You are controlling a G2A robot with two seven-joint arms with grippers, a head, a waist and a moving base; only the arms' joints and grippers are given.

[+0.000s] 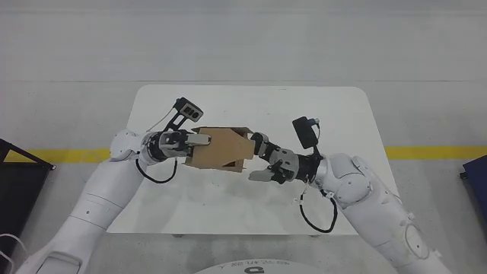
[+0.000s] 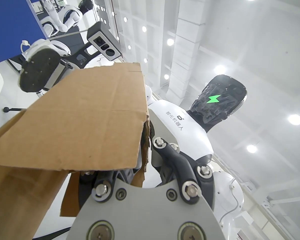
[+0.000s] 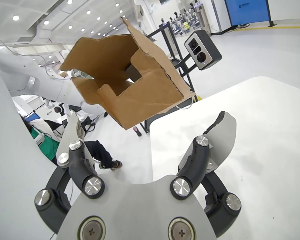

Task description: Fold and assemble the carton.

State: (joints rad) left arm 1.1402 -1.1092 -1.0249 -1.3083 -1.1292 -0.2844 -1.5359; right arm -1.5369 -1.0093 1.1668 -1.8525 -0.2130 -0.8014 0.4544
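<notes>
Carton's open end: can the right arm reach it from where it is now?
Likely yes. The right gripper, fingers open, faces the carton at its open end with nothing between; the left gripper holds its other end clear of the table.

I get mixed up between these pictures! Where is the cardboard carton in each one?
Top view: the carton is mid-picture, over the white table.
Left wrist view: carton close up, clamped in the left fingers.
Right wrist view: carton ahead of the right fingers, hollow inside showing.
Shared landmark: the open right fingers, near the carton in every view.
</notes>
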